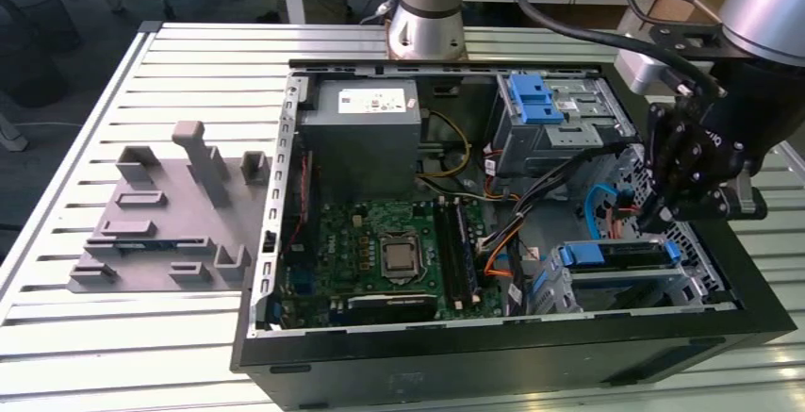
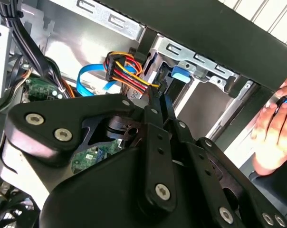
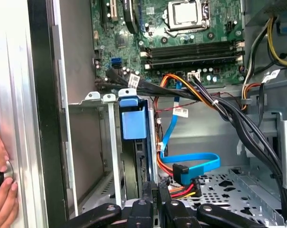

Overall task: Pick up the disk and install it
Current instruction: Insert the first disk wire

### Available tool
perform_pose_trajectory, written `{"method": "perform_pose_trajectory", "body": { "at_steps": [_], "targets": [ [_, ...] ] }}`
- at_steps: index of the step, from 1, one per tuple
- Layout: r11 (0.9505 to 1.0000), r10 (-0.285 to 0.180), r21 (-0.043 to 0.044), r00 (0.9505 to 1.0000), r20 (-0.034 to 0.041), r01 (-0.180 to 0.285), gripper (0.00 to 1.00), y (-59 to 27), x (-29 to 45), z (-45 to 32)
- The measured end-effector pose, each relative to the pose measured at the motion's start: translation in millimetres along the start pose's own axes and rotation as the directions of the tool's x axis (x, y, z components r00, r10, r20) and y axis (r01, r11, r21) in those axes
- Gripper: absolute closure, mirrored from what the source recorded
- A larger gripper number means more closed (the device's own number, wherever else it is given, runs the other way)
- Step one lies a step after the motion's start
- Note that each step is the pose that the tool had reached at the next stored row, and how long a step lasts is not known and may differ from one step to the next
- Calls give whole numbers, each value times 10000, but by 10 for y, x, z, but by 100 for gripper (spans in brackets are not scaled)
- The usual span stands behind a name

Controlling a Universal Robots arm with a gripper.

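Exterior view: the gripper point(image 1: 657, 216) hung inside the open computer case point(image 1: 503, 355), just above the disk point(image 1: 616, 255), which sat in its bay at the case's near corner on the exterior view's right. A grey parts stand point(image 1: 170, 219) lay on the table point(image 1: 75, 337).

Second wrist view: the fingers point(image 2: 157, 102) were nearly closed, most likely holding something thin, near a plug of coloured wires point(image 2: 122, 69). A hand point(image 2: 276, 126) rested outside the case.

First wrist view: the disk's blue tab point(image 3: 133, 121) stood in the bay, beside a blue cable point(image 3: 191, 161).
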State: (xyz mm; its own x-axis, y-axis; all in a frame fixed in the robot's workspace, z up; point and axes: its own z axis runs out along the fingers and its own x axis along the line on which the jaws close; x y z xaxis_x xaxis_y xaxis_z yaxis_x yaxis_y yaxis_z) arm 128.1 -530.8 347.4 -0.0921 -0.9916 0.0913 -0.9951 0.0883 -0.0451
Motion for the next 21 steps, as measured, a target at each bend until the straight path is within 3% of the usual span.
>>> {"method": "perform_pose_trajectory", "body": {
  "at_steps": [2, 4, 9, 15, 18, 21],
  "targets": [
    [9999, 13, 137, 10000, 47, -14, 83, 16, 10, 4],
    [9998, 8, 213, 10000, 79, -10, 83, 36, 24, 7],
    [9987, -419, 291, 9991, 99, 416, 83, 43, 42, 23],
    [9982, -457, 386, 9989, 114, 453, 83, 115, 85, 38],
    [9980, -475, 425, 9987, 186, 467, 83, 116, 97, 59],
    [9969, -643, 473, 9977, 199, 633, 83, 120, 111, 74]
  ]
}}
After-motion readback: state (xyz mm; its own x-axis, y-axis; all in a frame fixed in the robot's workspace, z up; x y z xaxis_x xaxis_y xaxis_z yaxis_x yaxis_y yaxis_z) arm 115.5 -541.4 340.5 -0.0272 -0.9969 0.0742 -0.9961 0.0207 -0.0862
